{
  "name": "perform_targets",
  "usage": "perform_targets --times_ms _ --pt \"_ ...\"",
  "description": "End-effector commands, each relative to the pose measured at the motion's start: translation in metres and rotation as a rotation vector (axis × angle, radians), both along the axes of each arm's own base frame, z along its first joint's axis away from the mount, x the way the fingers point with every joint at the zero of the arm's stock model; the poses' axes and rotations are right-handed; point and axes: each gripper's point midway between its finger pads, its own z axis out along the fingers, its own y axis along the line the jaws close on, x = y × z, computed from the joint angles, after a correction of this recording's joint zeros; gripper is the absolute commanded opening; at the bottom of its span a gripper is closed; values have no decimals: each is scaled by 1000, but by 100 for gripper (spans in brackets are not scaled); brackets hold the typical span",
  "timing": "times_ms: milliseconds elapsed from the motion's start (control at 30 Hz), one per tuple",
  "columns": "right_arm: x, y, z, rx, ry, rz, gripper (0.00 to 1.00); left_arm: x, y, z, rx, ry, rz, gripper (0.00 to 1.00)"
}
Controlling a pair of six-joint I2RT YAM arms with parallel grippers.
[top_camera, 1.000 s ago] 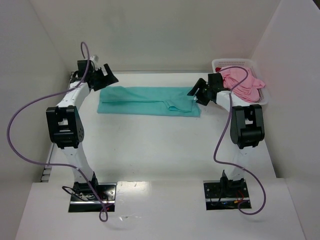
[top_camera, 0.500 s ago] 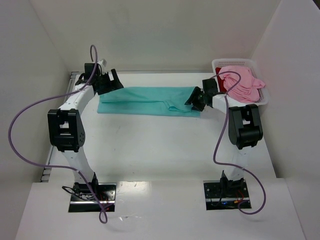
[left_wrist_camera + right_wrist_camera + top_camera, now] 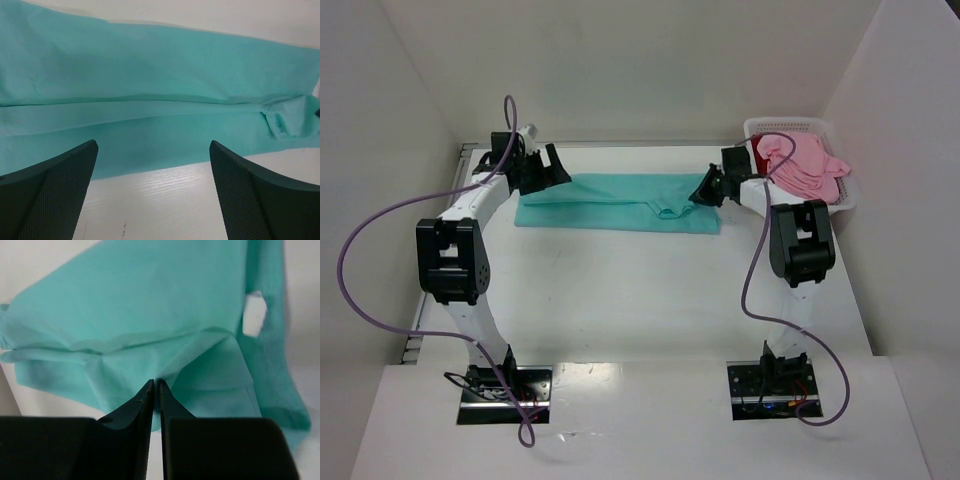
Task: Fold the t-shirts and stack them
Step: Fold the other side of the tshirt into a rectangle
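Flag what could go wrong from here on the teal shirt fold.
1. The right gripper pinches the teal t-shirt only at its very tips, on a small pucker; it may catch just the top layer or slip.
2. The left gripper is open above the other end, holding nothing; a lift from one side could drag or skew the fold.

The teal t-shirt (image 3: 150, 75) is soft matt cloth, creased at its folds. The worktop (image 3: 165, 200) is white and smooth — faintly grained, slightly glossy. The left jaws are matt black, finely mesh-textured.
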Motion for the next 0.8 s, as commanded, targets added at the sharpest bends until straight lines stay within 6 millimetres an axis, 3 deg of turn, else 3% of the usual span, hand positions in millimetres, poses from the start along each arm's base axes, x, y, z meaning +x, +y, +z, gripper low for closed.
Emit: perform_targets --times_ms 0,33,100,133,200,300,333,433,767 --pt "42 12 38 39 -118 14 13 -1 -15 24 -23 -91 -100 100" --pt "47 13 32 43 -101 8 13 -1 -17 24 -29 -91 -107 100" --pt "63 16 45 57 -139 2 17 -2 -23 20 -20 -92 -143 100" --pt "66 16 39 55 -126 1 17 -3 -28 20 -21 -92 -154 100" --pt "78 18 48 71 -149 -10 20 -4 -33 15 -13 -86 -172 100" --pt "87 16 45 64 -152 -34 21 -4 -38 10 -7 -81 -188 100" --pt "90 15 44 63 -151 -51 27 -5 -42 10 -7 -81 -197 100" --pt "95 10 45 47 -163 -85 33 -6 -42 4 -8 -61 -197 100" --pt "87 -14 55 8 -194 -191 33 -1 -41 -2 3 -47 -196 100"
